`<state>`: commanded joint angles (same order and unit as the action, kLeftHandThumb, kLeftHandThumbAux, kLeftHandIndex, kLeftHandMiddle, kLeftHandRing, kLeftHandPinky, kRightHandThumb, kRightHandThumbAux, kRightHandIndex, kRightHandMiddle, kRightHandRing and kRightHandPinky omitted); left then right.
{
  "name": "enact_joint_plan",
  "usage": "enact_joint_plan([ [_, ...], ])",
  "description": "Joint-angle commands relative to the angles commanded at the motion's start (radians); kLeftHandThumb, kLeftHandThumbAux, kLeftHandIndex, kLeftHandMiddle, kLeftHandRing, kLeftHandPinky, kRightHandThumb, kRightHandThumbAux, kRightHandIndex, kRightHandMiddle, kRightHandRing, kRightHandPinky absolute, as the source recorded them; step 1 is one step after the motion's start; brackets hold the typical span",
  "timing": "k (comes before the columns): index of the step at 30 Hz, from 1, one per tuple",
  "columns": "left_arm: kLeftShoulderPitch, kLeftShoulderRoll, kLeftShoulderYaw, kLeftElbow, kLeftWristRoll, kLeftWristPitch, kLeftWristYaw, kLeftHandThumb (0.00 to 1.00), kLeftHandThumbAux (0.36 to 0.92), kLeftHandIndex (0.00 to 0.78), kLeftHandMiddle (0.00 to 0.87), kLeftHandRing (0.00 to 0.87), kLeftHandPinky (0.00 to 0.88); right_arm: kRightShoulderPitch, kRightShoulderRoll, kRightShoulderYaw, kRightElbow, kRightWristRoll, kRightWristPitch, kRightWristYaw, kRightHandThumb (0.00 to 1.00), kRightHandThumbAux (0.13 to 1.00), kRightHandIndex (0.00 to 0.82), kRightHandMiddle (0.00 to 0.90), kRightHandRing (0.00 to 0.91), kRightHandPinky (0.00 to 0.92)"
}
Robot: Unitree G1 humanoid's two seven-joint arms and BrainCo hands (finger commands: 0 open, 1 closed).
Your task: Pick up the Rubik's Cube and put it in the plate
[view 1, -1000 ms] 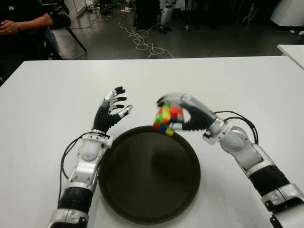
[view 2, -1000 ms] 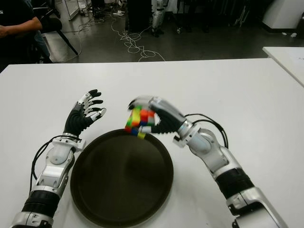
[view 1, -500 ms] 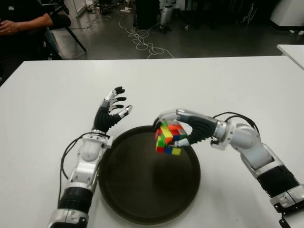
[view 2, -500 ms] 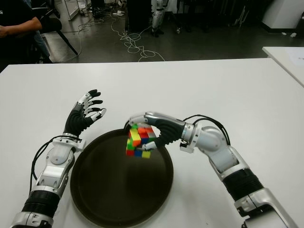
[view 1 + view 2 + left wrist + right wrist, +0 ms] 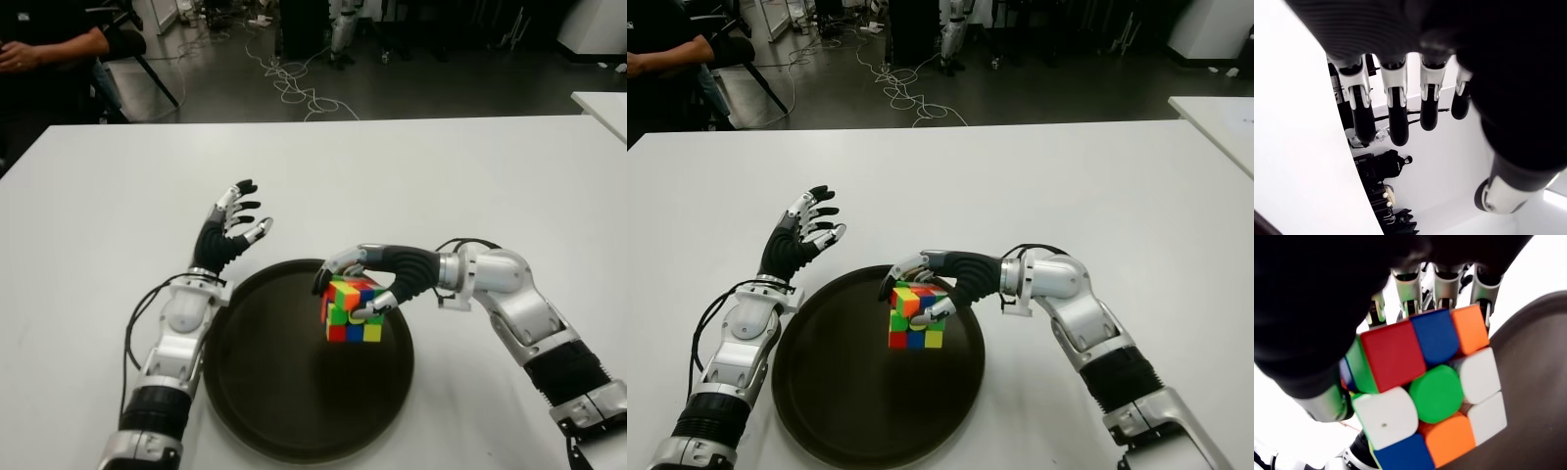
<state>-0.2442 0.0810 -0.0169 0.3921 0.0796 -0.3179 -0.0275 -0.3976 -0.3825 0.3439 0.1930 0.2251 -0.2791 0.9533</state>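
Rubik's Cube held over the plate, inside its far rim.

Eye views: right hand reached in from the right, fingers pinching the cube; left hand raised just left of the plate's far edge, fingers spread, holding nothing, on the white table. Left wrist view: showed straight, separated fingers. Right wrist view: showed fingers closed behind the cube, dark plate beneath.

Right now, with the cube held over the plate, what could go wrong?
1. The right robot hand grips the multicoloured Rubik's Cube near the round dark plate's far rim; released there, it might tumble toward the edge.
2. Whether the cube touches the plate is unclear, so opening now might drop it.
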Motion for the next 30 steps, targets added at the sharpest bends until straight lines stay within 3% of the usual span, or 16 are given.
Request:
enact_joint_plan([
  [8, 0.003, -0.002, 0.0, -0.007, 0.0, 0.006, 0.002, 0.15, 0.686, 0.14, 0.174, 0.209, 0.253, 0.012, 0.011, -0.016, -0.014, -0.043, 0.001, -0.029, 0.843, 0.675, 0.437, 0.573, 0.731, 0.728],
  [11, 0.003, -0.001, -0.001, -0.009, 0.005, 0.011, 0.005, 0.154, 0.679, 0.141, 0.175, 0.208, 0.25, 0.021, 0.014, -0.019, -0.017, -0.105, -0.028, -0.081, 0.844, 0.674, 0.442, 0.574, 0.734, 0.735],
  [16, 0.002, 0.002, -0.002, -0.007, 0.012, 0.015, 0.008, 0.15, 0.664, 0.14, 0.174, 0.208, 0.25, 0.029, 0.017, -0.012, 0.002, -0.289, -0.144, -0.224, 0.846, 0.675, 0.441, 0.576, 0.72, 0.724],
  [20, 0.0, 0.002, -0.005, -0.001, 0.019, 0.01, 0.013, 0.15, 0.669, 0.142, 0.175, 0.207, 0.248, 0.01, 0.046, 0.02, 0.147, -0.54, -0.326, -0.477, 0.838, 0.684, 0.412, 0.541, 0.632, 0.628],
  [25, -0.002, -0.001, -0.006, 0.001, 0.019, 0.009, 0.014, 0.156, 0.681, 0.143, 0.176, 0.206, 0.245, 0.001, 0.03, 0.012, 0.177, -0.69, -0.424, -0.652, 0.829, 0.694, 0.391, 0.495, 0.536, 0.55],
  [30, -0.002, -0.002, -0.007, -0.002, 0.022, 0.008, 0.019, 0.153, 0.694, 0.143, 0.177, 0.204, 0.236, 0.002, 0.037, 0.006, 0.207, -0.802, -0.484, -0.824, 0.824, 0.698, 0.376, 0.489, 0.528, 0.566],
])
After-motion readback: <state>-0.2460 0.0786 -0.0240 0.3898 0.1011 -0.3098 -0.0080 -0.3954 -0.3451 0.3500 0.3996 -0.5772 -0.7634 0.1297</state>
